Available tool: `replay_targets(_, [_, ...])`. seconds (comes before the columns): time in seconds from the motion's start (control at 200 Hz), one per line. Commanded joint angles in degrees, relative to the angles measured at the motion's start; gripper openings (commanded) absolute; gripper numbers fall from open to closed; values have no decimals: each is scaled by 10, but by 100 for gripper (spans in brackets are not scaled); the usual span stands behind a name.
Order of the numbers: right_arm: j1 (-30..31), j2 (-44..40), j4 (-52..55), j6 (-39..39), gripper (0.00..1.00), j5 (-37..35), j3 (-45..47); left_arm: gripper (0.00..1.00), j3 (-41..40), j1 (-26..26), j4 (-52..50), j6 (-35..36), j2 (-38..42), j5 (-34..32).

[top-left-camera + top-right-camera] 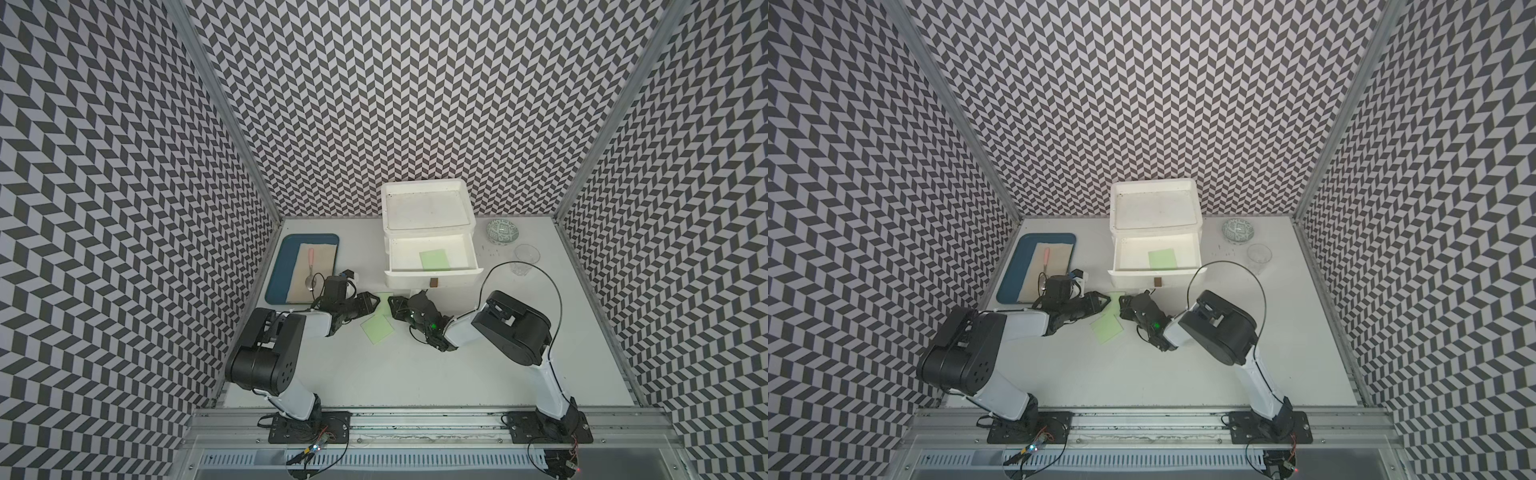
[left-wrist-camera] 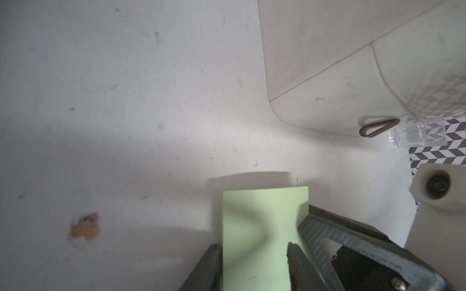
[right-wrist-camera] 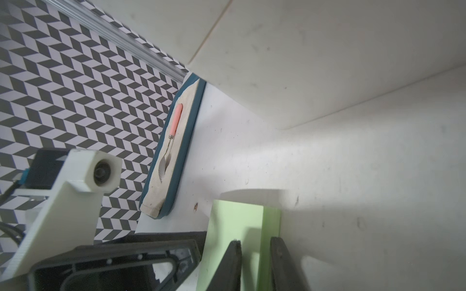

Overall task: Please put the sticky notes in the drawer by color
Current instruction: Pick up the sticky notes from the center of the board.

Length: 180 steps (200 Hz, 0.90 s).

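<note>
The white drawer (image 1: 424, 187) stands at the back, with one drawer (image 1: 432, 277) pulled out and a light green sticky note (image 1: 434, 259) lying inside. In front of it a second green note (image 1: 377, 328) lies flat on the table. A third green note (image 2: 262, 221) is a flat, thick pad just above the table between both grippers. My right gripper (image 3: 254, 241) is partly open, its jaws around the note's edge. My left gripper (image 2: 252, 248) faces it with jaws partly open and the note running loosely between them. In a top view the two grippers (image 1: 376, 303) (image 1: 395, 309) almost touch.
A blue tray (image 1: 276, 270) at the back left holds a cloth and a pink-handled spoon (image 1: 310, 266). To the right of the drawer stand a patterned bowl (image 1: 503, 232) and a clear glass (image 1: 524, 259). Patterned walls close in three sides.
</note>
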<state>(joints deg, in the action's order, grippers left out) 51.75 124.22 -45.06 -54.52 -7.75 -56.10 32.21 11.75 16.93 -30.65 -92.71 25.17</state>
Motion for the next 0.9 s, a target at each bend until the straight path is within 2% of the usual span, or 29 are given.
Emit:
replay_targets(0.0, [20,55,59,-2,24,55,10,47,-27,-5,-47,2,-17,-6])
replay_targets(0.2, [25,62,52,0,24,74,2,44,-41,-10,-39,-9,16,14])
replay_targets(0.341, [26,57,48,0,24,75,8,40,-48,-15,-44,-17,58,32])
replay_targets(0.516, [25,46,10,-9,24,95,24,39,-54,-20,-57,-19,111,41])
replay_targets(0.706, [26,31,-23,-18,25,144,27,38,-64,-28,-51,-29,132,68])
replay_targets(0.896, [28,18,-33,-19,25,154,37,36,-72,-36,-48,-35,154,78])
